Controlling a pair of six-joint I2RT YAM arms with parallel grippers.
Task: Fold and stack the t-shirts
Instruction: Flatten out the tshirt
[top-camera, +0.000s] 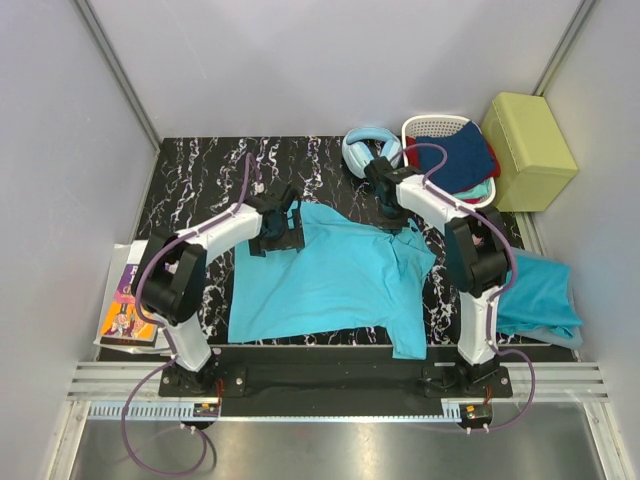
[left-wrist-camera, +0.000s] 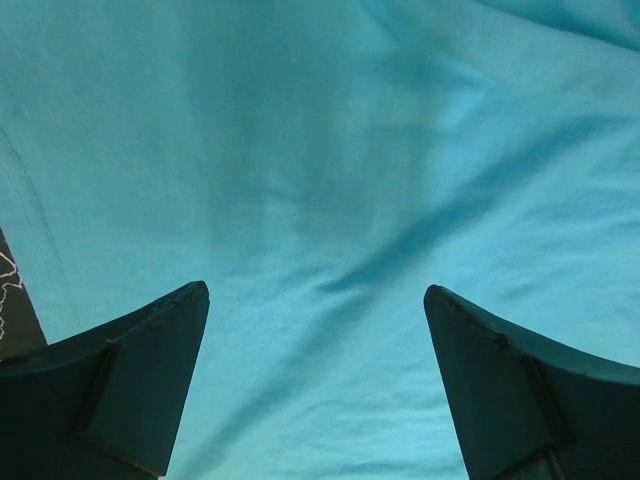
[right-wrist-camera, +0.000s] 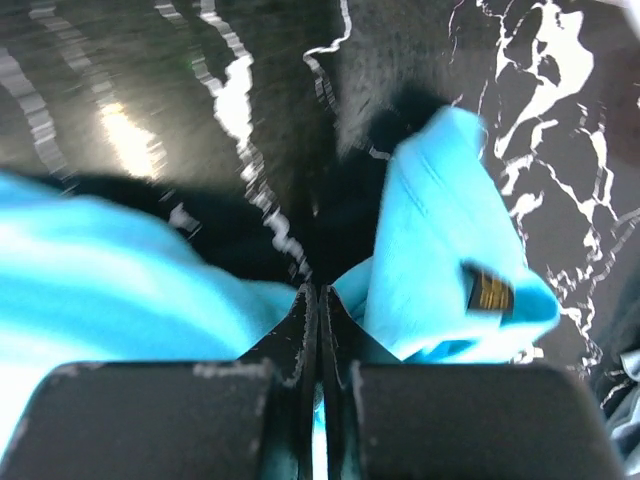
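Observation:
A turquoise t-shirt (top-camera: 330, 280) lies spread on the black marble table (top-camera: 200, 180). My left gripper (top-camera: 283, 228) hovers over the shirt's far left corner, jaws wide open, with only turquoise cloth (left-wrist-camera: 320, 200) between the fingers (left-wrist-camera: 130, 370). My right gripper (top-camera: 400, 222) is at the shirt's far right shoulder, shut on a fold of the turquoise cloth (right-wrist-camera: 440, 230); a small black label (right-wrist-camera: 488, 290) shows on it. A second turquoise shirt (top-camera: 540, 295) lies off the table's right edge.
A white basket (top-camera: 440, 130) holding a navy garment (top-camera: 460, 160) and red cloth stands at the back right, next to a yellow-green box (top-camera: 528, 150). Light blue headphones (top-camera: 368, 150) lie at the back. A booklet (top-camera: 125, 305) lies left of the table.

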